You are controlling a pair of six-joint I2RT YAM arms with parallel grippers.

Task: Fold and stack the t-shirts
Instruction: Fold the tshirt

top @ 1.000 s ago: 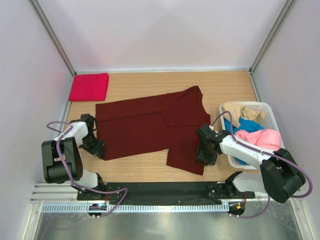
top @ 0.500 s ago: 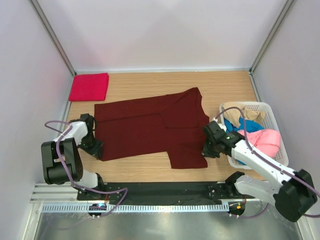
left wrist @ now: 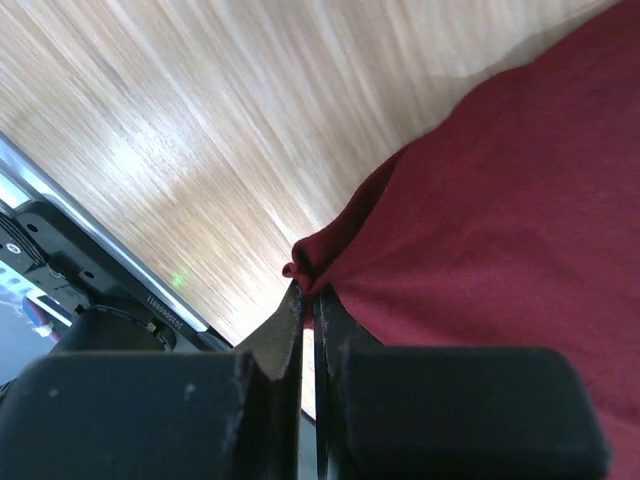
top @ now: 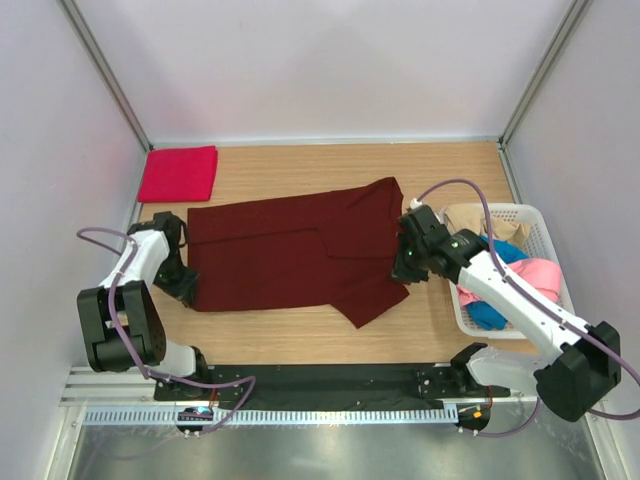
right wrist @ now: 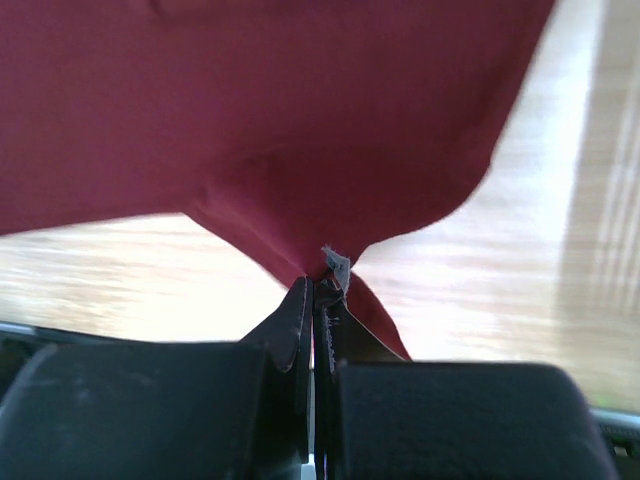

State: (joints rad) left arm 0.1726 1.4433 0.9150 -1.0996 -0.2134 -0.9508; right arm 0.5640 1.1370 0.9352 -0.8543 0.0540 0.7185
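**Top external view: the right tool (top: 402,272) now has the dark maroon cloth t-shirt (top: 290,255) by its shoulder**

We see the maroon shirt lying spread across the middle of the wooden counter (top: 440,170). A second ago the right tool stood half spread over the shirt's lower right flap, close to the basket. Now its fingers are pressed together on a small fold of that shoulder, which the right wrist view shows plainly. The flap has been drawn up and inward toward the centre right of the frame, so less cloth trails at the lower right. We judge that the fold of this shirt has begun. The left tool (top: 186,290) pinches the shirt's left edge at the lower left, its fingers pressed together on a nub of cloth. It has shifted only slightly up the frame.

The white slatted plastic basket (top: 535,222) sits at the right of the frame. It holds a pink shirt (top: 540,272), a blue shirt (top: 487,315) and a beige shirt (top: 495,228), all bundled and unfolded, with the right arm reaching across its left side. A bright crimson-red t-shirt (top: 178,172) lies folded at the upper left of the counter, well apart. We take it for the start of the stack.
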